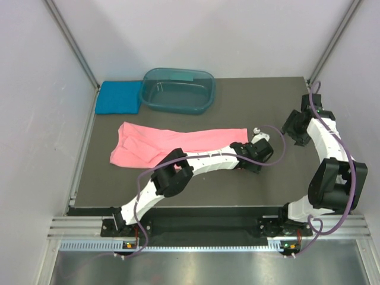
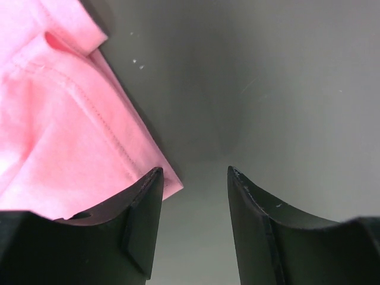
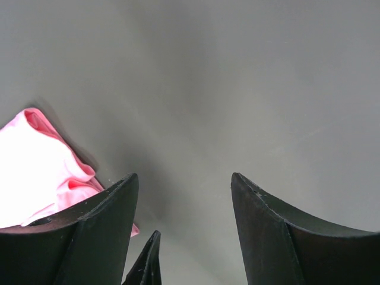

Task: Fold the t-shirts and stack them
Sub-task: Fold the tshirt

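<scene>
The salmon-pink t-shirt (image 1: 172, 144) lies stretched out as a long band across the middle of the dark table. The teal-blue t-shirt (image 1: 119, 97) lies folded at the back left corner. My left gripper (image 1: 252, 158) hangs over the pink shirt's right end. In the left wrist view it (image 2: 195, 170) is open and empty, with its left finger over the corner of the pink cloth (image 2: 65, 124). My right gripper (image 1: 295, 128) is open and empty over bare table at the right (image 3: 184, 175). The pink shirt's end (image 3: 35, 172) shows to its left.
A dark teal see-through plastic tub (image 1: 178, 90) stands at the back, next to the folded teal-blue shirt. Grey walls and metal posts close in the table (image 1: 255, 101) at the back and both sides. The left arm lies across the table's front half.
</scene>
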### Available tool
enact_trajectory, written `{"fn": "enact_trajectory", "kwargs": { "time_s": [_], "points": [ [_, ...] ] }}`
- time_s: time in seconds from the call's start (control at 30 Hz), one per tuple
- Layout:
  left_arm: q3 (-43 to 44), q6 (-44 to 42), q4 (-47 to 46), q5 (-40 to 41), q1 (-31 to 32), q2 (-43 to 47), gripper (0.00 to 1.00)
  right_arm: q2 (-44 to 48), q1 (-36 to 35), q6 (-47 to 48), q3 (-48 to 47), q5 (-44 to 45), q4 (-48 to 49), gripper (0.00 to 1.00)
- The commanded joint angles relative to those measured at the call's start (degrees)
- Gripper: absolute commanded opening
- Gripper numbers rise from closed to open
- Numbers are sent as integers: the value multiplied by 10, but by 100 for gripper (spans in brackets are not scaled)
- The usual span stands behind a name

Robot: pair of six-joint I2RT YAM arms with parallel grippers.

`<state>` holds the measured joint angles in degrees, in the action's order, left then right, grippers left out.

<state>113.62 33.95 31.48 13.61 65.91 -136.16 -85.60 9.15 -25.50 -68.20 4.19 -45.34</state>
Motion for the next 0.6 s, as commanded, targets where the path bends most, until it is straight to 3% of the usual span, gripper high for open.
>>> {"fn": "enact_trajectory", "kwargs": {
  "time_s": [0.0,0.3,0.57],
  "points": [
    [27,7,29,50,6,-1,52,11,5,8,3,-11,10,64],
    [33,-14,51,133,27,12,53,5,4,11,16,-30,24,64],
    [36,-12,53,118,26,-13,51,6,3,13,10,-34,19,64]
  ]
}}
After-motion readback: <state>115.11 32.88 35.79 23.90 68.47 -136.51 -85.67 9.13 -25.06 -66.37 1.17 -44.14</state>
